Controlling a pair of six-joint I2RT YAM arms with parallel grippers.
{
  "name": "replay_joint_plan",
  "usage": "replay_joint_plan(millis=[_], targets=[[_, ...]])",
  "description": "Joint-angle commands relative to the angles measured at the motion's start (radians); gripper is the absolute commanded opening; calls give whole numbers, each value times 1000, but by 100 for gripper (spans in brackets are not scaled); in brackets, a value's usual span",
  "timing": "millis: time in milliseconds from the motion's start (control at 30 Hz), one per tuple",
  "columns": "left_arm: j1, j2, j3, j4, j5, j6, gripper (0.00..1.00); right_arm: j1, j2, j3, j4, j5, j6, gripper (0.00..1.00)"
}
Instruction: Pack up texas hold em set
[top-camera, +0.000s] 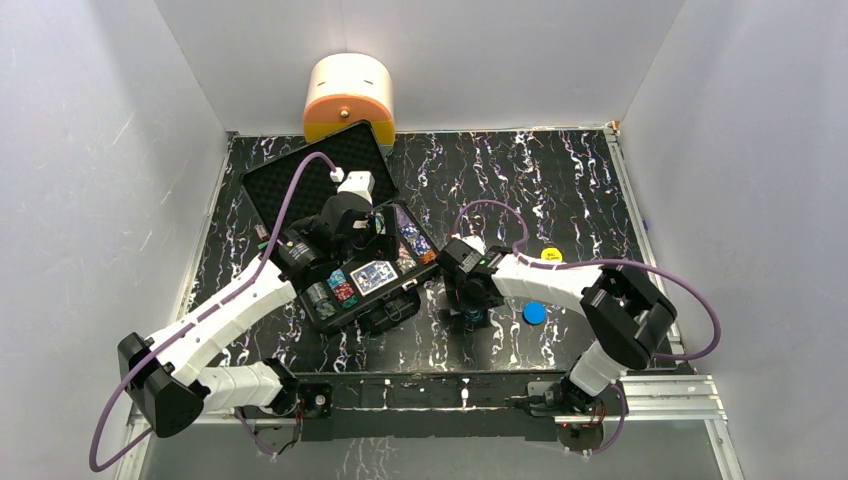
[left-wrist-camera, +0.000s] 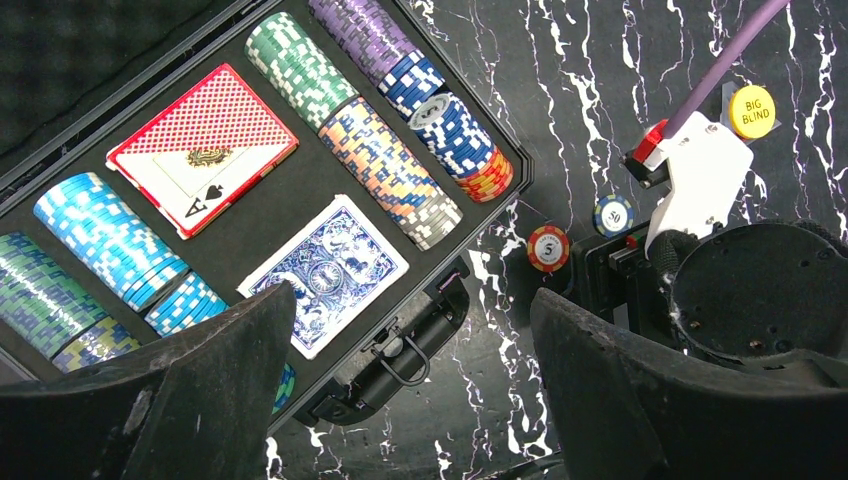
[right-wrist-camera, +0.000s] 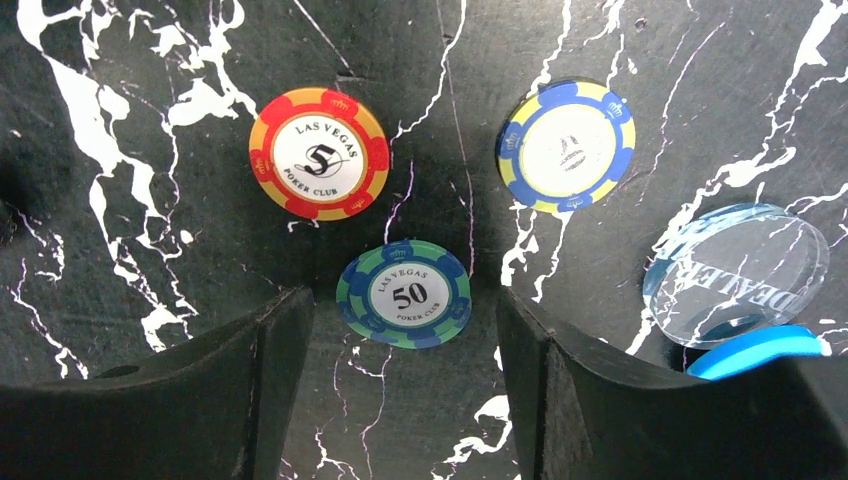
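Both the left jaws and right jaws gape wide; the flat green chip (right-wrist-camera: 403, 293) under the right jaws may skid across the desk (right-wrist-camera: 440, 100) instead of lifting.

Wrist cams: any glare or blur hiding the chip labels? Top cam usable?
Right wrist: 5 chip and 50 chip sharp and readable; blue-yellow chip label washed out, likely glare. Left wrist: red deck and blue deck crisp, BIG BLIND disc legible. Top external: even light, chip labels too small to read.
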Motion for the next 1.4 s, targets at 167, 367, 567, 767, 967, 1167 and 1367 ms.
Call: replay_joint_plan(millis=[167,367,567,767,967,1167,1367], targets=[[6,5,7,4,-13,15,86,-16,42,-5,38,51,55,71],[6,10,7,6,-11,15,87,-26,38,-35,10,59,93,54],[6,5,-11,12,2,4,87,-26,-29,-65,-61,79,162,45],[8,10,-10,14,7,3,87,-26,-65,-60,-92,77,144,59],[8,11,-11,14,8,3,87,-27,-48,-75,-40,20,140,68],[8,-3,-24,9,19,-12,87,-46,-29,-158,-10,-75,190,61],[8,-24,-90,48,86,-69,87,-47,-24,-121,-96,11,168,32]])
